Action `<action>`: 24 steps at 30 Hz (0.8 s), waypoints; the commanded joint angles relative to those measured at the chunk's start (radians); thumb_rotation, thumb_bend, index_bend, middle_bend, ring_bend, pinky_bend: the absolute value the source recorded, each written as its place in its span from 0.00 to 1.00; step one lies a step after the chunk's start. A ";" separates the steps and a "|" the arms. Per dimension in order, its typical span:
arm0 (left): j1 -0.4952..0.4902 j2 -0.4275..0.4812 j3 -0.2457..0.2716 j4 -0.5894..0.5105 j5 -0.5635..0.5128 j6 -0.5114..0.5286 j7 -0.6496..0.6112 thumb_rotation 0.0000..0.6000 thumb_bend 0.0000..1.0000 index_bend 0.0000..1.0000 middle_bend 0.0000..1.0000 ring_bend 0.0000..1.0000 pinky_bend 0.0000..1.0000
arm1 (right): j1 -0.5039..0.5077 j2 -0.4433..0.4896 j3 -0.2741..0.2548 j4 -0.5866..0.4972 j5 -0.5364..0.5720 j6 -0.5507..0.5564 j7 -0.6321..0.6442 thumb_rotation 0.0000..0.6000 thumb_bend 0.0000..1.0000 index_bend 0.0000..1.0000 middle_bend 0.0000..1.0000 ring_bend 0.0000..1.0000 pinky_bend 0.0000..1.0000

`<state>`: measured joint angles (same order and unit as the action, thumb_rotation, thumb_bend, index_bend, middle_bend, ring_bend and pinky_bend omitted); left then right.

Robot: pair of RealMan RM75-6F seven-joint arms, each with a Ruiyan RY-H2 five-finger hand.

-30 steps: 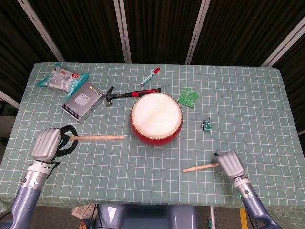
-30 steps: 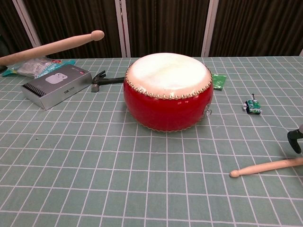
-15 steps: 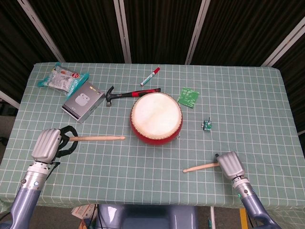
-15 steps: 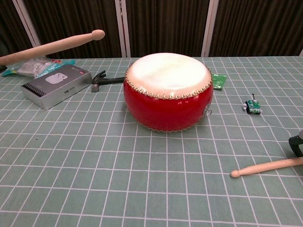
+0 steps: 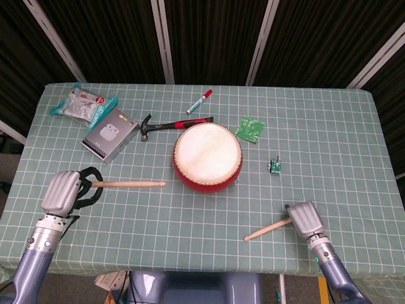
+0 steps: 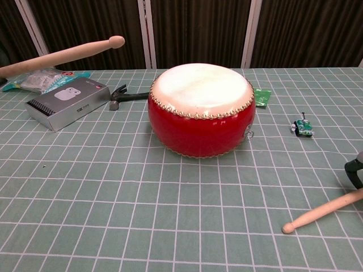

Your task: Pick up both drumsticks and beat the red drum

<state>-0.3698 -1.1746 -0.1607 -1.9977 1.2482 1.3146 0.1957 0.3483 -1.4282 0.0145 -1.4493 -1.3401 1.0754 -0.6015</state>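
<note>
Left hand (image 5: 62,192) and right hand (image 5: 305,219): grey ribbed shells; black fingers; bluish-silver forearms; perhaps a green light.

Fat red drum with a cream skin (image 6: 201,110) sits mid-table on the green checked cloth (image 6: 113,198). One pale wooden drumstick (image 6: 62,55) floats up top left, tip toward the drum. Another wooden stick (image 6: 323,211) angles in at bottom right, with a bit of the right hand (image 6: 355,171) at the edge. Grey earbuds box (image 6: 68,102), black hammer (image 6: 122,96), tiny green toy (image 6: 303,128) behind.

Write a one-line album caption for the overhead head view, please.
Two robot hands, left and right, each hold a drumstick beside the red drum.
</note>
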 commanded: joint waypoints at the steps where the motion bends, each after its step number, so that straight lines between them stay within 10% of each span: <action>1: 0.000 0.001 0.000 -0.001 0.002 0.001 0.001 1.00 0.61 0.75 1.00 1.00 1.00 | -0.001 0.075 0.032 -0.118 0.015 0.030 0.038 1.00 0.50 0.94 1.00 1.00 0.99; 24: -0.017 0.003 -0.042 0.012 -0.017 0.012 0.003 1.00 0.61 0.75 1.00 1.00 1.00 | -0.031 0.464 0.253 -0.422 0.380 0.096 0.390 1.00 0.65 1.00 1.00 1.00 1.00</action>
<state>-0.3834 -1.1713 -0.1971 -1.9907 1.2351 1.3258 0.2018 0.3110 -0.9842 0.2363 -1.8620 -1.0078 1.1633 -0.2200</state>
